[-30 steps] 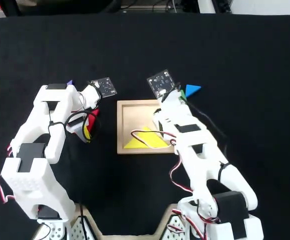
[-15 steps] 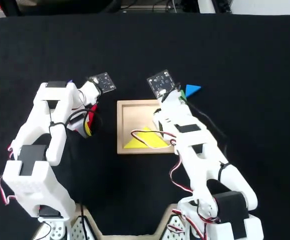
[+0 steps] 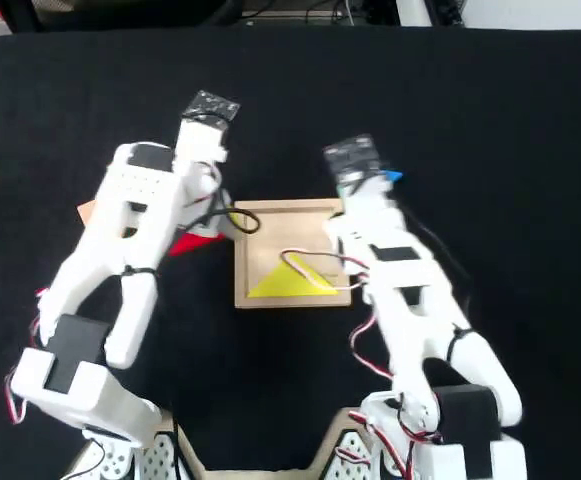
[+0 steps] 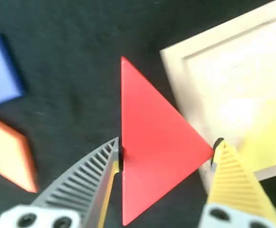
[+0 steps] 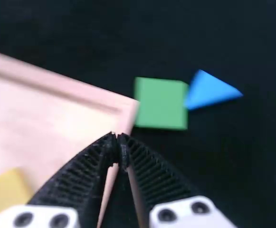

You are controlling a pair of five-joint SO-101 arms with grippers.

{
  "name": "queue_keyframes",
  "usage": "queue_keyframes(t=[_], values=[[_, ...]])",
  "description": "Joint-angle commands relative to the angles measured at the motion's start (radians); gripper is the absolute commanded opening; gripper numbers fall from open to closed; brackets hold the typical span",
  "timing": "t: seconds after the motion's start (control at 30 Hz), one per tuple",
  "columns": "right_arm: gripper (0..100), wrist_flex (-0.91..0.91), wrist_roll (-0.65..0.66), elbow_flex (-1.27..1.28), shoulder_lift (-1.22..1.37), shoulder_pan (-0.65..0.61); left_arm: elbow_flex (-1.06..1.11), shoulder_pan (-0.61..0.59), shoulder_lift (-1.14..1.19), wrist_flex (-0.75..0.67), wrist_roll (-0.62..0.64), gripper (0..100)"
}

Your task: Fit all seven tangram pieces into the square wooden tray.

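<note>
Two hands: both mine, over the black desk (image 3: 490, 100).
Left hand (image 4: 168, 142): closed on the red triangle (image 4: 147, 128), one finger at each side.
Red triangle: just left of the wooden tray (image 3: 242, 262), by its rim.
Right hand (image 5: 117, 142): fingers pinched together, holding nothing, above the tray's far right corner.
Yellow triangle (image 3: 275, 285): lying in the tray, near side.
Green square (image 5: 159, 103): on the desk beyond that corner, just beside the blue triangle (image 5: 209, 90).

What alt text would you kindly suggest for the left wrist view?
The left gripper grips a red triangle beside the tray. A yellow piece lies in the tray; a blue piece and an orange piece lie apart on the black table.
</note>
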Motion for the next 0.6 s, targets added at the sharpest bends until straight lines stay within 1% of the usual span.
queue_keyframes(t=[0.0,0.1,0.2,0.57], values=[[1.2,-0.021,-0.123,-0.054,-0.067,0.103,-0.024,0.110,-0.021,-0.057,0.175,30],[1.2,-0.021,-0.149,-0.056,-0.071,0.132,0.008,0.173,0.009,-0.143,0.259,30],[1.2,-0.023,-0.144,-0.054,-0.071,0.129,0.008,0.196,0.052,-0.193,0.325,30],[1.3,-0.041,-0.144,-0.051,-0.070,0.127,-0.018,0.189,0.172,-0.198,0.463,30]])
